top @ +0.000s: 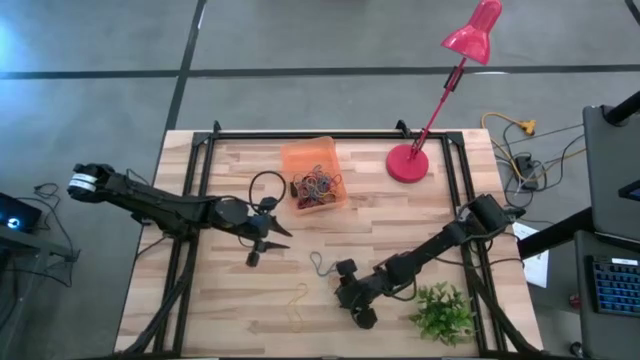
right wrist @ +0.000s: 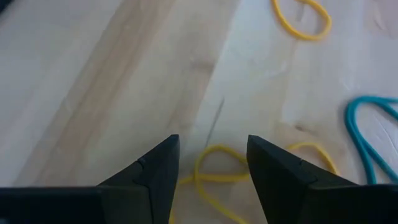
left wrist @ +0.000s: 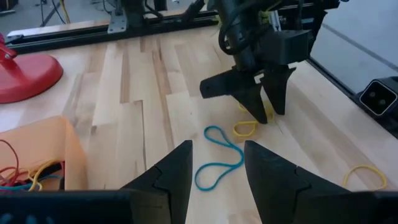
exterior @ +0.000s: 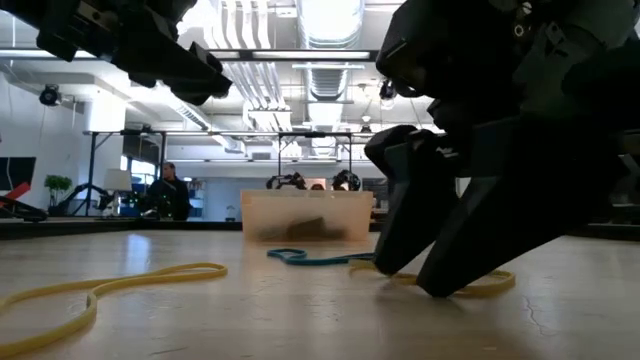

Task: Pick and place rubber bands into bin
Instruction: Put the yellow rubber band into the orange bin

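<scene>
Hovering low over the table (top: 230,310), the right gripper (right wrist: 211,165) has its fingers spread either side of a yellow band (right wrist: 217,169), tips down at the wood. A blue band (left wrist: 217,163) lies just beside it. The left gripper (left wrist: 216,171) waits apart, fingers open and empty, near the bin (top: 312,160), where most bands (top: 316,187) are piled.
</scene>
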Controlling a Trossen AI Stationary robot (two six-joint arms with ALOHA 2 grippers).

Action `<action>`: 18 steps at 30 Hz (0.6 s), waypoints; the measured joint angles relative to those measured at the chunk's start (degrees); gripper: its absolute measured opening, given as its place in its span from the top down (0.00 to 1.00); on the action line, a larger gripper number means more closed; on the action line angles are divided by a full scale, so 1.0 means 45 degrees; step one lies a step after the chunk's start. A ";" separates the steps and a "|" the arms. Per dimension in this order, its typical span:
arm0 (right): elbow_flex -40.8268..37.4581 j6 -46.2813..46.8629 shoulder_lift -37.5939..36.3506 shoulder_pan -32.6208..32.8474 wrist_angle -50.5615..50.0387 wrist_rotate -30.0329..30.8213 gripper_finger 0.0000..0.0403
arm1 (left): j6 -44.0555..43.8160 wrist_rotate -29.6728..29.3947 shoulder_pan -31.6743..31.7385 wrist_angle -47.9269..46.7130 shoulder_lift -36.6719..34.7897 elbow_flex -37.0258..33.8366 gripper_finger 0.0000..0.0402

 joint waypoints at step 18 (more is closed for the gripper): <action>-0.0236 0.1962 -0.0056 0.0124 -0.1349 0.0236 0.67 | 0.0005 0.0000 0.0005 0.0228 0.0049 0.0000 0.68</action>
